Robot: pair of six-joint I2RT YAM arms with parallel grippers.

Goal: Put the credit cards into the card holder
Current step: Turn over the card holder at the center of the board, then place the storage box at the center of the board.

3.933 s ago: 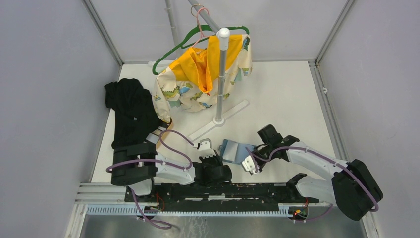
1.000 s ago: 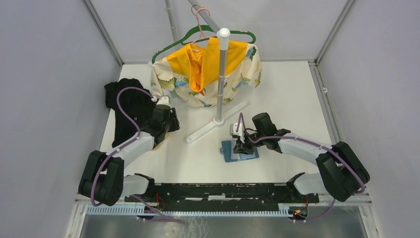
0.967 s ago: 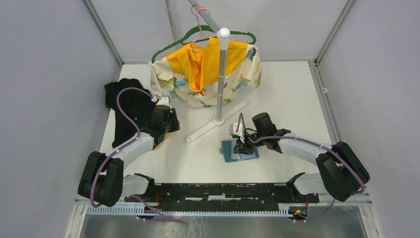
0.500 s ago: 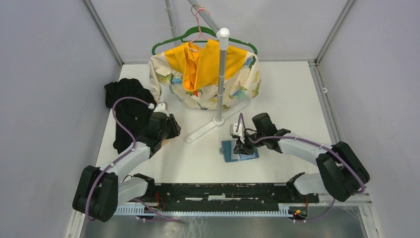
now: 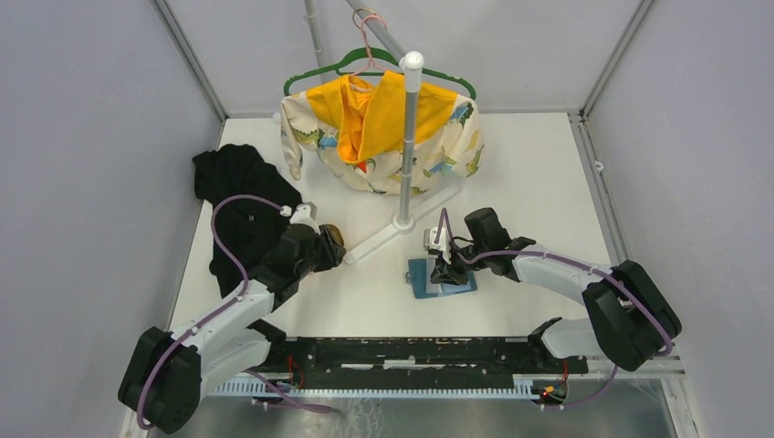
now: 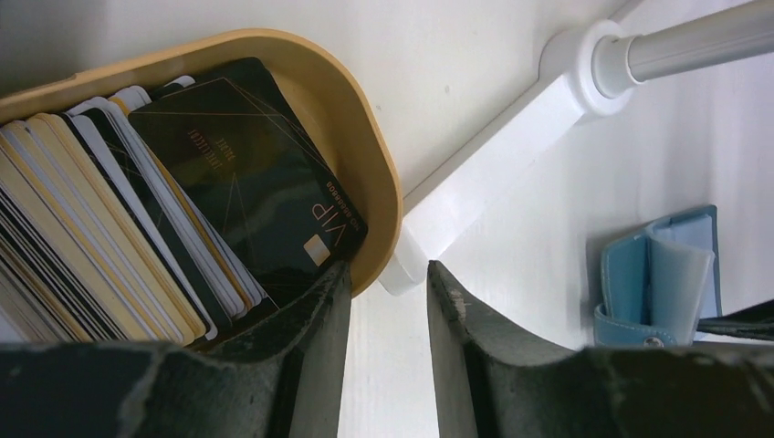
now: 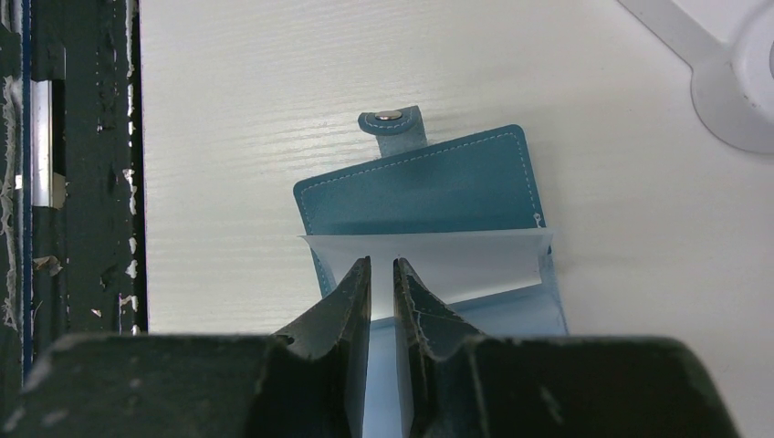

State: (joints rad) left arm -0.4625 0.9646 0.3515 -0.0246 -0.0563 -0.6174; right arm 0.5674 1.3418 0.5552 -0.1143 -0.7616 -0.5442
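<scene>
The credit cards (image 6: 91, 246) stand packed in a tan oval tray (image 6: 365, 155), with a black VIP card (image 6: 246, 173) lying on top. My left gripper (image 6: 388, 269) is partly open and empty, and its left finger hangs over the tray's near rim. In the top view it (image 5: 327, 239) sits by the tray (image 5: 337, 234). The teal card holder (image 7: 429, 182) lies open on the table, tab outward. My right gripper (image 7: 382, 263) is nearly shut, over the holder's pale inner sleeve. The top view shows it (image 5: 442, 271) on the holder (image 5: 459, 285), which also shows in the left wrist view (image 6: 639, 274).
A clothes rack pole (image 5: 406, 137) stands on a white base bar (image 5: 374, 239) just behind the tray and holder. A patterned garment (image 5: 438, 151) hangs on a green hanger. A black cloth (image 5: 239, 205) lies at the left. A black rail (image 5: 411, 351) runs along the near edge.
My left arm has swung from beside the card holder toward the back left, over the tray. The hanging garment has swayed. My right gripper has stayed on the holder.
</scene>
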